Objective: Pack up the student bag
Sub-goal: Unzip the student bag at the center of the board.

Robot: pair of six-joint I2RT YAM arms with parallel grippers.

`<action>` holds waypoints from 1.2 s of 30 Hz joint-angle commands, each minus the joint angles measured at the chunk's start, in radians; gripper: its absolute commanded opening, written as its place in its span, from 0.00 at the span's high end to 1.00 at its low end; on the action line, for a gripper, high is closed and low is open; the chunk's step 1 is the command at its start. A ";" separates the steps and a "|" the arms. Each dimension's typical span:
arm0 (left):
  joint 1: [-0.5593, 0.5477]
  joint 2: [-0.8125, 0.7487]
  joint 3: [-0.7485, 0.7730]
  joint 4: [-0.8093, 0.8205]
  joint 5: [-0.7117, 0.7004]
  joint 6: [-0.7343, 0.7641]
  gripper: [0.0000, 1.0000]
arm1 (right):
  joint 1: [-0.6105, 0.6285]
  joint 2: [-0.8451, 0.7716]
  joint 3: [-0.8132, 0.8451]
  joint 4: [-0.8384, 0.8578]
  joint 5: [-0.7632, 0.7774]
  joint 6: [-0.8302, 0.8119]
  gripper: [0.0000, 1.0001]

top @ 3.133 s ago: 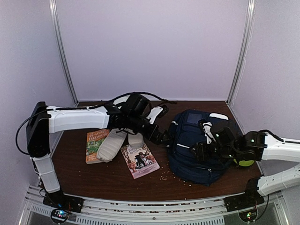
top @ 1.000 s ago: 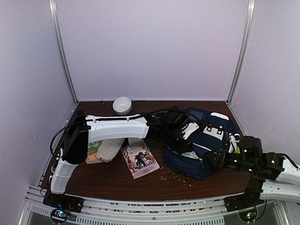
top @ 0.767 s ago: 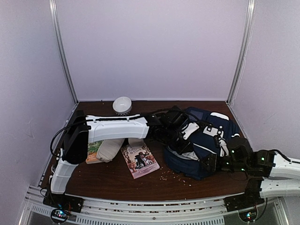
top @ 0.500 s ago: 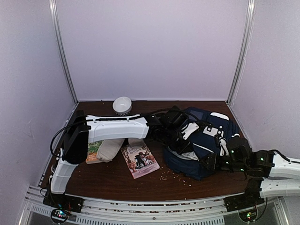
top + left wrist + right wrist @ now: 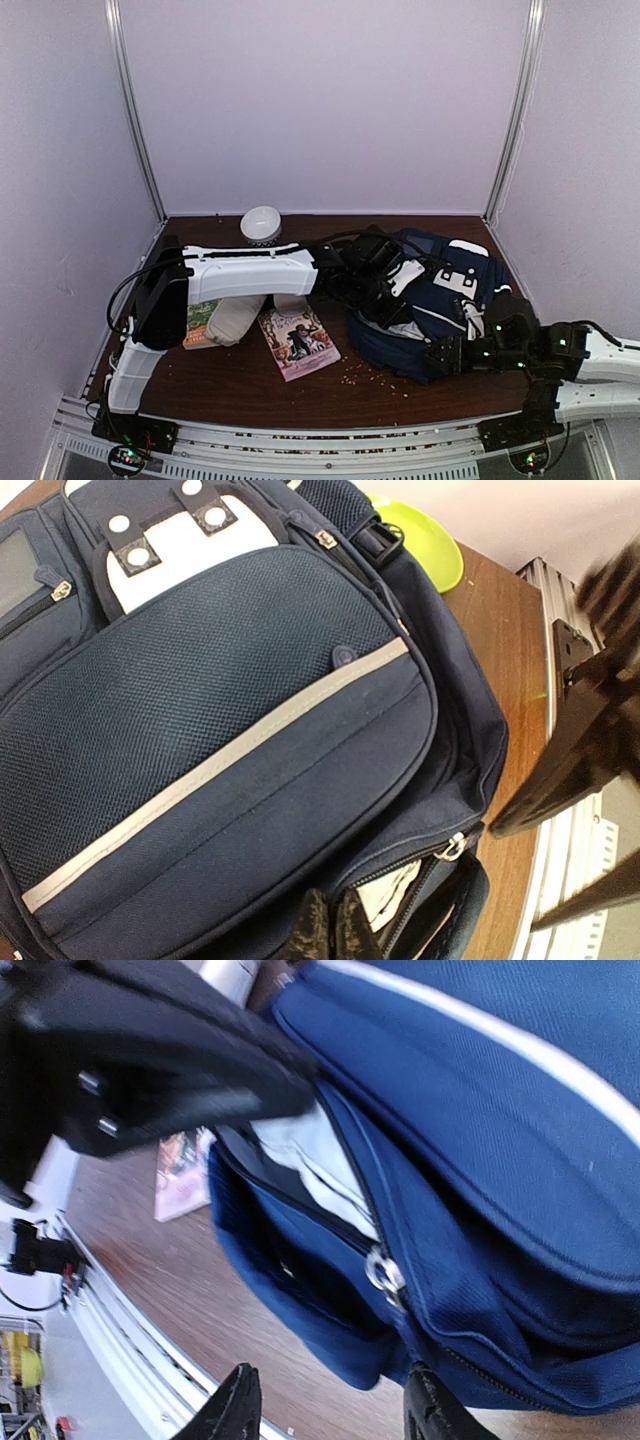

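L end effector (image 5: 322, 935) is pinching student bag (image 5: 220, 730) rim, jaws closed tight; R end effector (image 5: 335, 1412) is hovering half-wide, holding nothing, near bag's near-right corner.

Navy student bag (image 5: 200, 710), grey-striped, white-patched

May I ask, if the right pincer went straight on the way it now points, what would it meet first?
Most likely the student bag: the right pincer stands open facing its blue side, near the zip pull, though the gap is hard to judge.
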 commanded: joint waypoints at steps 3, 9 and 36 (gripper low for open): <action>0.008 -0.012 0.050 0.079 -0.008 -0.013 1.00 | 0.009 0.041 -0.012 -0.028 0.036 0.022 0.50; 0.008 -0.012 0.051 0.077 -0.003 -0.015 1.00 | 0.010 0.036 -0.027 -0.052 0.133 0.046 0.47; 0.008 -0.045 0.008 0.081 0.015 -0.017 1.00 | 0.005 0.161 -0.001 0.120 0.218 0.083 0.81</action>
